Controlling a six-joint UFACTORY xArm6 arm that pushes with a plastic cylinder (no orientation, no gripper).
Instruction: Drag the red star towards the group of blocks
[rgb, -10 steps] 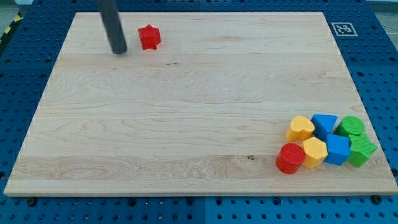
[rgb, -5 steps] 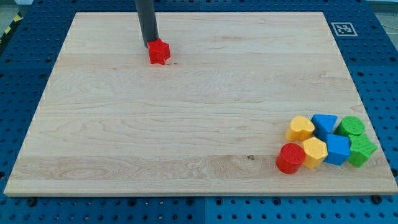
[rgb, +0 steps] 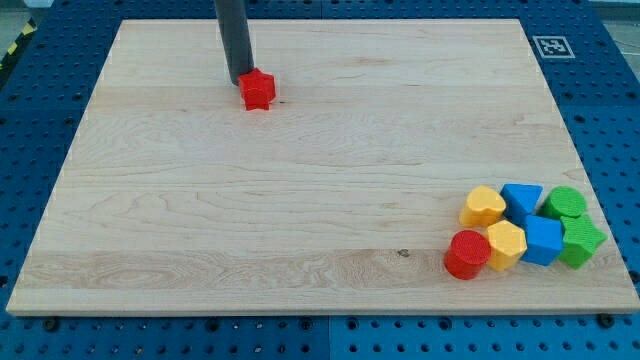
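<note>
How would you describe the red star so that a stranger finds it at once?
Look at the wooden board, near its top edge, left of the middle. The red star lies there alone, touching my tip. The only other red block, a red cylinder, sits in the cluster at bottom right.

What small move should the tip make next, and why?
Probably a short push toward the view's lower right. My tip sits against the upper-left side of the red star, and the group, near the red cylinder, lies far off in that direction.
</note>
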